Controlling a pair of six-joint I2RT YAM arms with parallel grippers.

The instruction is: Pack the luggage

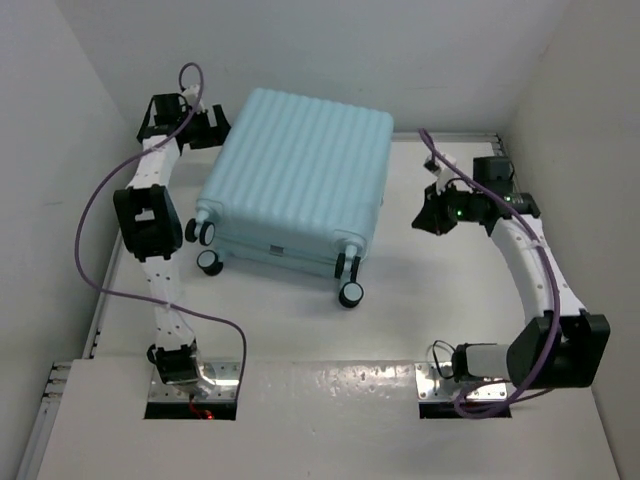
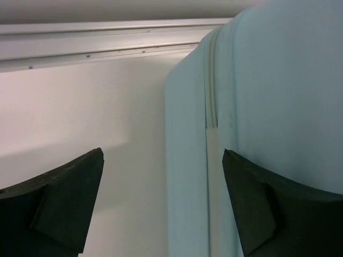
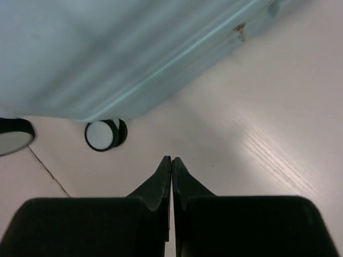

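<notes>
The overhead view shows the luggage (image 1: 295,180) lying flat and closed at the far middle of the table (image 1: 400,330), wheels (image 1: 352,294) toward the arms, its inside hidden. Only the left wrist view shows the zip seam (image 2: 211,80) up close, with the left gripper (image 2: 162,155) spread wide across the case's far left corner. The right wrist view shows the right gripper (image 3: 171,159) pressed together over bare table, near one wheel (image 3: 102,135).

left end effector (image 2: 162,156): jaws wide apart | right end effector (image 3: 171,159): jaws pressed together, empty
</notes>
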